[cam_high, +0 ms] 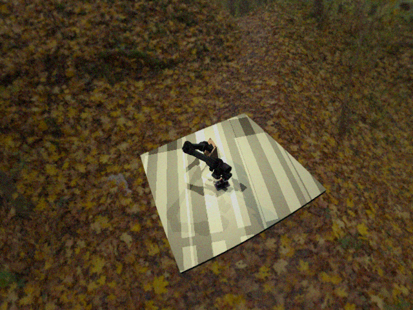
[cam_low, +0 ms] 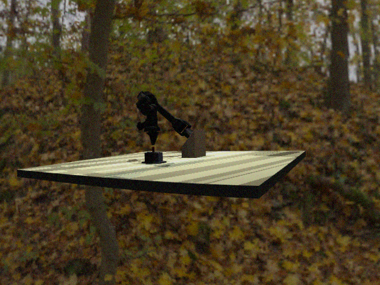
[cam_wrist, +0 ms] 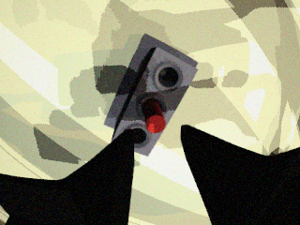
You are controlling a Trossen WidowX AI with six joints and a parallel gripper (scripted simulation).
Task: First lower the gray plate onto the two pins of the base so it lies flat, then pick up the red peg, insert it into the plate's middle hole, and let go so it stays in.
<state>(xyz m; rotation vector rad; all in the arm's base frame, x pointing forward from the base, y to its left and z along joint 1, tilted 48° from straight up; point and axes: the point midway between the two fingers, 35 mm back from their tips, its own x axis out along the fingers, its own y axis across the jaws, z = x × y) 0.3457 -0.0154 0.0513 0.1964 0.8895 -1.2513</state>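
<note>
Red peg [cam_wrist: 154, 119] stands in the middle hole of the gray plate [cam_wrist: 164, 70], which lies on the base [cam_low: 152, 157] on the striped table [cam_low: 233, 174], and the gripper [cam_wrist: 159, 144] hangs just above with its fingers spread apart on either side of the peg, gripping nothing. Judging from this, the release goes best if the fingers widen evenly and the arm lifts straight up, so neither tip drags the peg sideways. No brand, label or writing can be read anywhere.
</note>
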